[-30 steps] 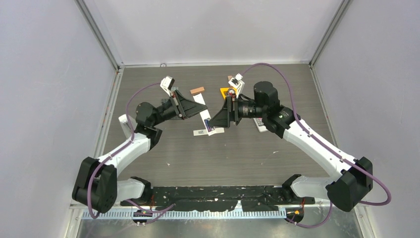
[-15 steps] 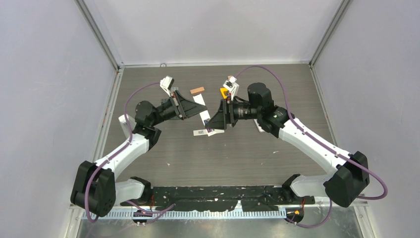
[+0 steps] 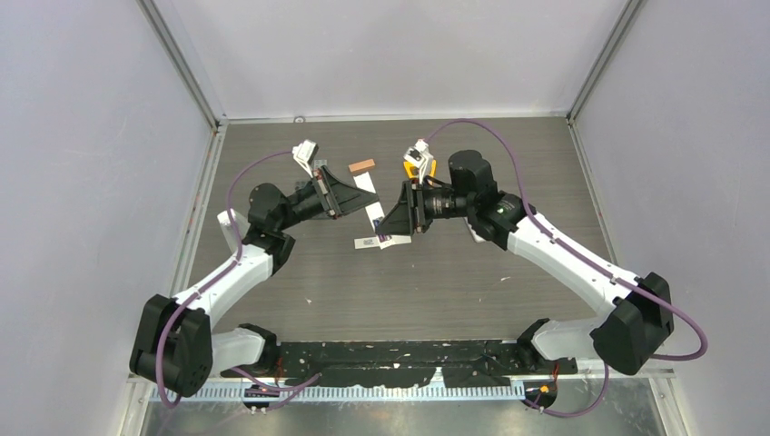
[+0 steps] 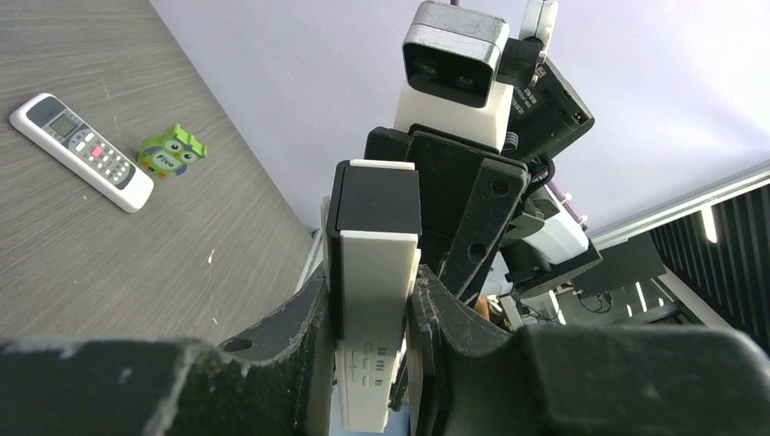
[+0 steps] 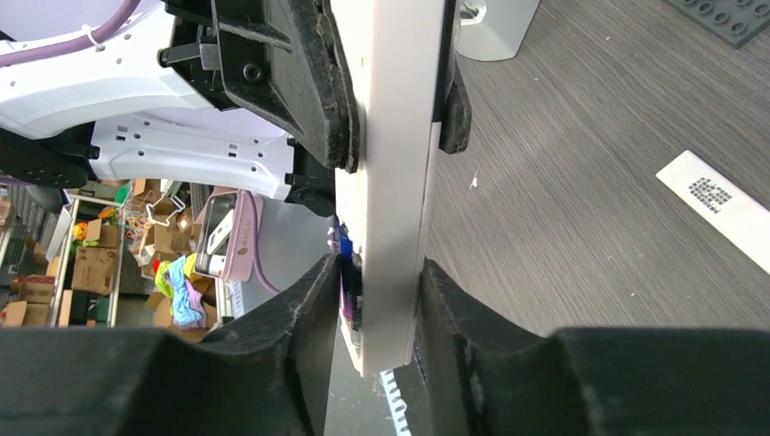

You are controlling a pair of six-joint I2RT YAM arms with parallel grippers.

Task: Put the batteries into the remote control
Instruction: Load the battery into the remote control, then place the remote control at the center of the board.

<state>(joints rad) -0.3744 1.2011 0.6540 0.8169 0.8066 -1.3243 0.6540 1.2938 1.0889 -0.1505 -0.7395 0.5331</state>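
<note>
The white remote control (image 3: 374, 214) is held off the table between both grippers. My left gripper (image 3: 356, 197) is shut on one end of it; in the left wrist view (image 4: 372, 304) the remote (image 4: 377, 272) stands edge-on between the pads, a black section at its far end. My right gripper (image 3: 390, 222) is shut on the other end; in the right wrist view (image 5: 377, 277) the remote (image 5: 392, 182) fills the gap. A blue-purple battery (image 5: 347, 272) shows in the remote's side by the left finger. The other batteries are out of view.
A second white remote (image 4: 80, 152) and a green owl toy (image 4: 171, 152) lie on the table beyond. An orange-brown block (image 3: 362, 165), a yellow-orange piece (image 3: 418, 169) and a white label strip (image 3: 366, 242) lie near the grippers. A dark studded plate (image 5: 726, 14) sits further off.
The right arm has shifted left and its elbow has swung in; the right gripper has closed on the remote. The left arm has barely moved.
</note>
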